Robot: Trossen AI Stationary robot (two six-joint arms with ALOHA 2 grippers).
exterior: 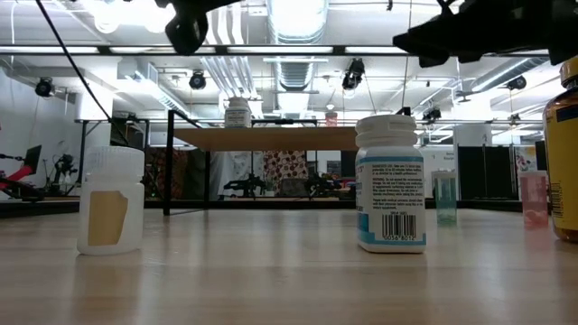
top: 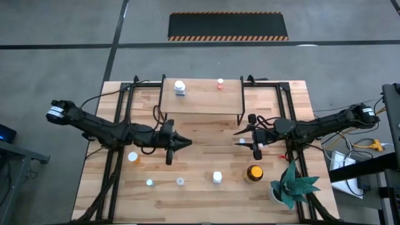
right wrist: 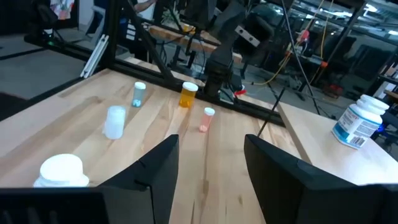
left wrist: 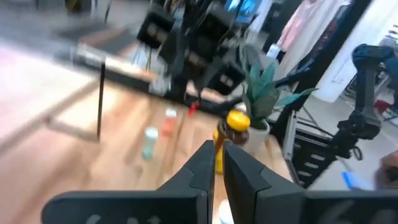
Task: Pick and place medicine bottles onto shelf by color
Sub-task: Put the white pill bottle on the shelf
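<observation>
Closest to the low camera, a white bottle with a blue printed label [exterior: 390, 183] stands on the wooden table [top: 206, 194], on the open boards in front of the shelf [top: 201, 104]. That low light-wood shelf on black legs sits at the table's far edge and carries a white bottle [top: 180, 87] and a small white-capped red vial [top: 220, 83] along its back. Before the shelf, the left gripper [top: 185, 143] hangs with its fingers pressed together, holding nothing; the right gripper [top: 240, 137], nearer the shelf's right legs, has its fingers parted and empty. A green spiky plant [top: 294, 185] stands far right of the shelf, an amber bottle [top: 254, 173] beside it. A translucent bottle [exterior: 110, 199] and smaller vials dot the boards in front.
</observation>
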